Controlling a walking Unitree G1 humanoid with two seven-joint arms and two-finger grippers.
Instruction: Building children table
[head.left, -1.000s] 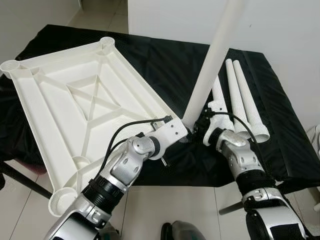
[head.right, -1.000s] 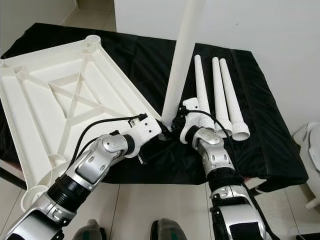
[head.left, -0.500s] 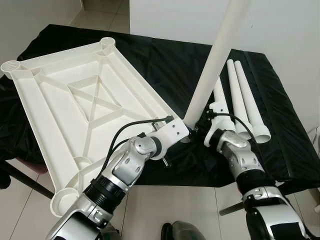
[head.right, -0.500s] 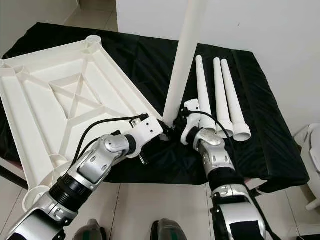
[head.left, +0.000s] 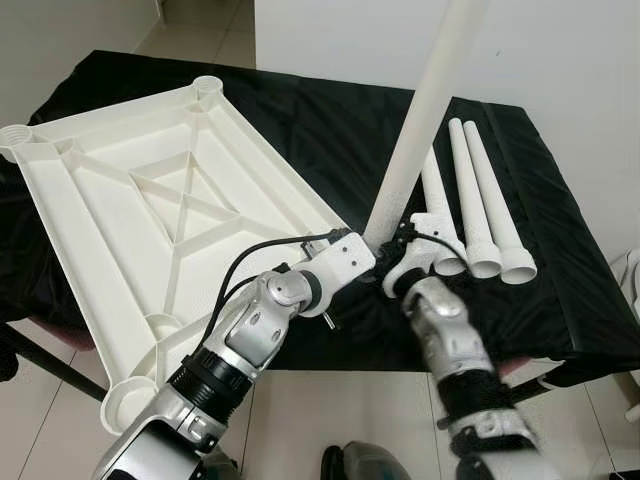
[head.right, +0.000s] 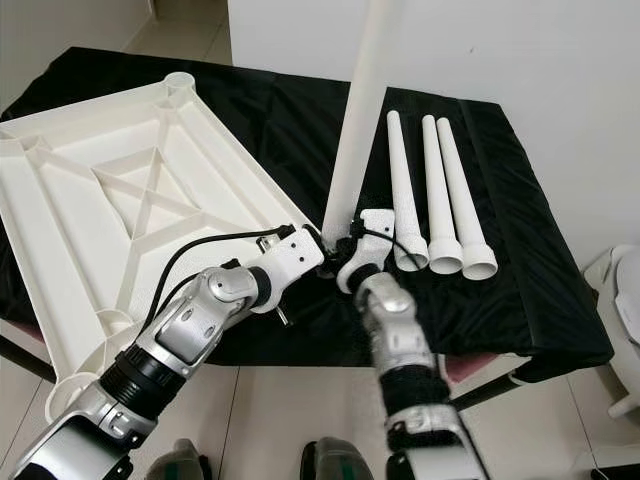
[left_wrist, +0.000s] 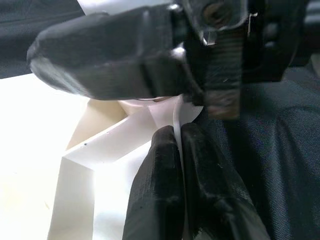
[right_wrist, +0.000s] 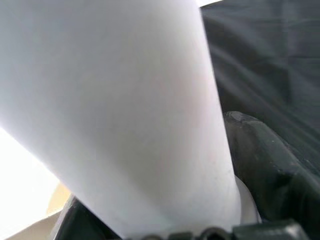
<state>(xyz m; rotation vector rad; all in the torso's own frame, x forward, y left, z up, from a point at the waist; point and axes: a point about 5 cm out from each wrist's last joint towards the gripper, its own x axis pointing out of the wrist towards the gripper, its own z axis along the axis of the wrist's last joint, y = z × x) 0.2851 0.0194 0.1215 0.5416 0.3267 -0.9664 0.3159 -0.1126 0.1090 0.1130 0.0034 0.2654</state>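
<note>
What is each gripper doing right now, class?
Left gripper: shut on the tabletop rim.
Right gripper: shut on the upright leg.

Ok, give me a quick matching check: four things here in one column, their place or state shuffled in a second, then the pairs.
1. upright leg
2. three spare legs
3. tabletop
4. left tool

A. lying side by side on the black cloth
B. upside down, ribs showing
C. pinching the tabletop's corner wall
D. standing in the near corner, held by the right tool

Pairs: 1-D, 2-A, 3-B, 4-C
</note>
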